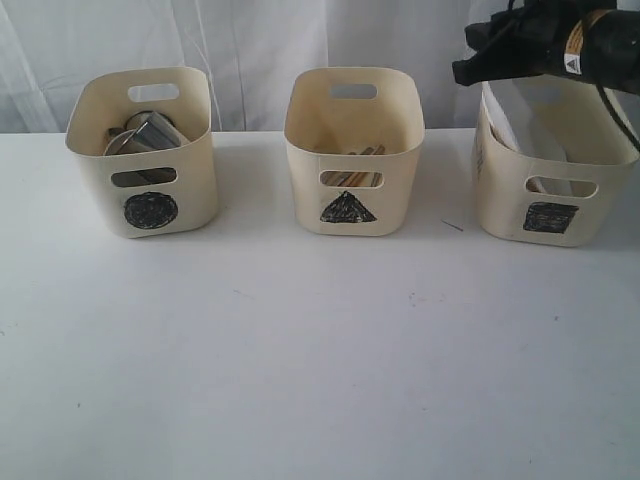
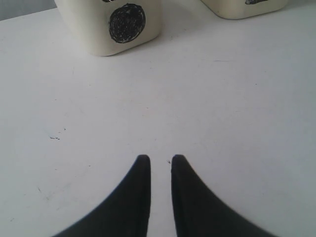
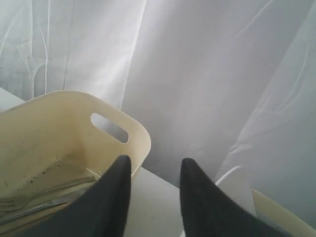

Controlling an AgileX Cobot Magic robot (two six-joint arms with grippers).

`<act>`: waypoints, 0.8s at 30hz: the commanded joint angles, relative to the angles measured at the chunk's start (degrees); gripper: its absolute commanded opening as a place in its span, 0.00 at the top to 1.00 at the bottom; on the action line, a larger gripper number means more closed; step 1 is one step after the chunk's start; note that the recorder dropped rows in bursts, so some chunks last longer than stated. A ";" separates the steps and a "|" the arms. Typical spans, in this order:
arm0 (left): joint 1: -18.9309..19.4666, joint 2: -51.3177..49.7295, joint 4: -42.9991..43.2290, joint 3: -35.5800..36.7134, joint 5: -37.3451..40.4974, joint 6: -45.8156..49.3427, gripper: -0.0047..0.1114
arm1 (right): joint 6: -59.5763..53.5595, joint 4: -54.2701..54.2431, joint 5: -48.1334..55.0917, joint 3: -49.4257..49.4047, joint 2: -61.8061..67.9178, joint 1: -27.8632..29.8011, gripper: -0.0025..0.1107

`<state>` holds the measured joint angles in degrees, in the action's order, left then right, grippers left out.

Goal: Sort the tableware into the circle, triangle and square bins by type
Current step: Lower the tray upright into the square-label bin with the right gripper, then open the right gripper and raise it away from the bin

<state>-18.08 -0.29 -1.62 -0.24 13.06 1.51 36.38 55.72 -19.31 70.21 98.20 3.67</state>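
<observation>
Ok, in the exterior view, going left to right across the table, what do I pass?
Circle bin holding steel mugs → triangle bin with cutlery → square bin with the white plate, the right arm's gripper above it.

We see a staged test setup, not a lived-in room. A bare white table [image 1: 320, 380] stands before hung white curtains [image 1: 250, 50], nothing homely around.

3 cream bins [image 1: 145, 150], 1 white plate [image 1: 545, 125], 2 end effectors [image 2: 157, 160].
</observation>
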 commanded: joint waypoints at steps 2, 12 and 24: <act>0.17 0.29 0.04 0.24 -0.20 -0.01 0.77 | -0.26 -0.85 -0.30 0.55 -4.49 0.49 0.69; 0.17 0.29 0.04 0.24 -0.20 -0.01 0.77 | 4.77 -0.85 -0.99 -9.33 -21.14 -0.30 0.69; 0.17 0.29 0.04 0.24 -0.20 -0.01 0.77 | 12.88 -1.90 -1.18 -34.53 -52.18 -0.30 0.98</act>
<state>-18.08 -0.29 -1.62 -0.24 13.06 1.51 47.70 54.28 -21.39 40.85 51.79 3.41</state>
